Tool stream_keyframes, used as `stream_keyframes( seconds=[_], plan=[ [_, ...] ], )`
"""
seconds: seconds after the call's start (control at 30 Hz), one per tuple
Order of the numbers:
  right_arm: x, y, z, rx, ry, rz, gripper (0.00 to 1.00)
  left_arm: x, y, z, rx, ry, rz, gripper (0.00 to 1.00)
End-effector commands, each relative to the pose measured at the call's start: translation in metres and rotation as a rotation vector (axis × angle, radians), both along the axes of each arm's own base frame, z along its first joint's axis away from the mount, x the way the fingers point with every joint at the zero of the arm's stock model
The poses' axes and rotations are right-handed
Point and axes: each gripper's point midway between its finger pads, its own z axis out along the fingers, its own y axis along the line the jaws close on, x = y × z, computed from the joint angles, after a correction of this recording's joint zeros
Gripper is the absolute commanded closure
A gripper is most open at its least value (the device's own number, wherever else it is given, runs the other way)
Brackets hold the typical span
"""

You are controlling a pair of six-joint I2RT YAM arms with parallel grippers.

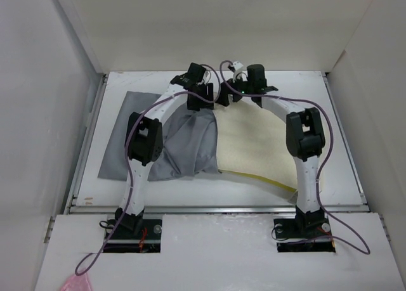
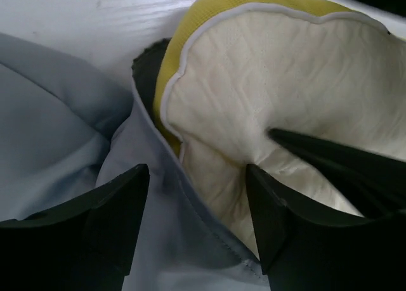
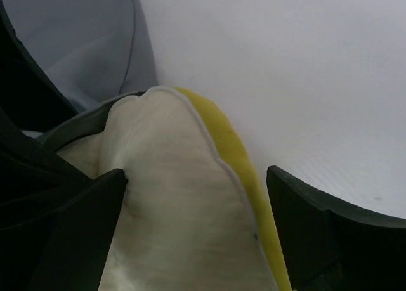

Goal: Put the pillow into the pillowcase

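Observation:
The pillow (image 1: 260, 145) lies cream face up at the table's middle right, its yellow edge band along the near side. The grey pillowcase (image 1: 184, 145) lies to its left, bunched against the pillow's left side. My left gripper (image 1: 206, 99) is at the pillow's far left corner. In the left wrist view it (image 2: 196, 221) is open and straddles the pillowcase hem (image 2: 209, 227), one finger against the pillow (image 2: 285, 88). My right gripper (image 1: 233, 94) is close beside it. In the right wrist view it (image 3: 196, 227) is open around the pillow corner (image 3: 184, 202).
White walls enclose the table on three sides. A metal rail (image 1: 216, 208) runs along the table's near edge. The flat part of the pillowcase (image 1: 127, 132) stops short of the table's left edge. Purple cables (image 1: 336, 221) hang from both arms.

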Motion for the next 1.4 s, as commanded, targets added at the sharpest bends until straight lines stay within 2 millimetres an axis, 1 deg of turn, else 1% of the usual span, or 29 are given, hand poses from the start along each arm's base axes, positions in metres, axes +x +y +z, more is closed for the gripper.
stream_keyframes(
  seconds=[0.0,0.07,0.13,0.17,0.2,0.23,0.27,0.3,0.33,0.37,0.4,0.43,0.5,0.53,0.57,0.6,0.63,0.7,0.73,0.77,0.83,0.87,0.9,1.07,1.1,1.13,1.23,1.33,1.37],
  plan=[
    [-0.013,0.023,-0.010,-0.009,0.033,0.096,0.04,-0.018,0.017,0.021,0.022,0.014,0.001,0.40],
    [-0.015,0.022,-0.020,-0.016,0.058,0.096,0.14,-0.028,0.016,0.012,0.015,0.056,-0.015,0.38],
    [-0.015,0.022,-0.020,-0.016,0.059,0.096,0.43,-0.037,0.016,0.008,0.008,0.084,-0.026,0.46],
    [-0.014,0.018,-0.020,-0.033,0.055,0.068,0.52,-0.040,0.018,0.004,0.011,0.089,-0.026,0.68],
    [-0.014,0.016,-0.013,-0.029,0.052,0.049,0.60,-0.043,0.014,0.002,-0.012,0.100,-0.043,0.80],
    [-0.012,0.014,-0.009,-0.033,0.031,0.032,0.75,-0.043,0.014,0.002,-0.013,0.101,-0.043,0.89],
    [-0.010,0.010,-0.007,-0.045,0.017,0.006,0.79,-0.046,0.015,0.001,-0.008,0.112,-0.042,0.97],
    [-0.013,0.007,-0.011,-0.050,0.017,-0.003,0.84,-0.048,0.016,0.003,-0.008,0.110,-0.042,1.00],
    [-0.016,0.006,-0.001,-0.041,0.010,-0.007,1.00,-0.045,0.020,0.002,0.014,0.102,-0.014,1.00],
    [-0.020,0.005,-0.002,-0.040,0.010,-0.005,1.00,-0.043,0.022,0.013,0.014,0.076,-0.007,1.00],
    [-0.024,0.007,0.002,-0.028,0.004,0.010,1.00,-0.041,0.026,0.013,0.014,0.076,0.003,1.00],
    [-0.030,0.008,0.016,-0.011,-0.019,0.027,1.00,-0.035,0.029,0.023,0.022,0.040,0.017,1.00],
    [-0.037,0.007,0.025,0.003,-0.049,0.031,1.00,-0.030,0.039,0.034,0.046,0.031,0.046,1.00],
    [-0.042,0.001,0.016,-0.004,-0.064,0.010,1.00,-0.021,0.044,0.049,0.044,-0.003,0.066,1.00],
    [-0.042,-0.004,0.031,0.007,-0.092,-0.035,1.00,-0.020,0.045,0.053,0.050,-0.009,0.072,1.00],
    [-0.039,-0.012,0.030,-0.012,-0.108,-0.085,1.00,-0.019,0.050,0.066,0.038,-0.033,0.081,1.00],
    [-0.042,-0.018,0.023,-0.031,-0.097,-0.112,1.00,-0.020,0.050,0.073,0.032,-0.046,0.082,1.00],
    [-0.039,-0.024,0.024,-0.050,-0.098,-0.150,1.00,-0.026,0.052,0.084,0.022,-0.061,0.069,0.99],
    [-0.039,-0.025,0.024,-0.047,-0.091,-0.163,1.00,-0.032,0.052,0.084,0.016,-0.047,0.061,0.79],
    [-0.039,-0.025,0.024,-0.047,-0.091,-0.163,1.00,-0.040,0.052,0.073,0.012,-0.021,0.050,0.73],
    [-0.042,-0.020,0.027,-0.014,-0.074,-0.147,1.00,-0.049,0.043,0.074,-0.052,-0.022,0.024,0.63],
    [-0.043,-0.020,0.023,-0.015,-0.072,-0.147,1.00,-0.061,0.040,0.055,-0.047,0.028,0.004,0.53],
    [-0.043,-0.020,0.023,-0.007,-0.063,-0.151,1.00,-0.064,0.041,0.050,-0.045,0.046,0.011,0.49],
    [-0.045,-0.017,0.024,0.000,-0.060,-0.135,1.00,-0.072,0.038,0.029,-0.028,0.089,-0.011,0.45],
    [-0.050,-0.015,0.021,0.005,-0.048,-0.115,1.00,-0.072,0.031,0.031,-0.043,0.081,-0.027,0.45],
    [-0.052,-0.013,0.021,0.013,-0.045,-0.099,1.00,-0.069,0.026,0.026,-0.054,0.090,-0.036,0.41],
    [-0.053,-0.012,0.021,0.011,-0.051,-0.087,1.00,-0.058,0.010,0.038,-0.102,0.061,-0.050,0.35],
    [-0.053,-0.014,0.013,-0.001,-0.031,-0.096,1.00,-0.042,0.009,0.056,-0.128,0.017,-0.032,0.35],
    [-0.054,-0.014,0.007,-0.008,-0.014,-0.096,1.00,-0.043,0.009,0.058,-0.127,0.020,-0.032,0.35]
  ],
)
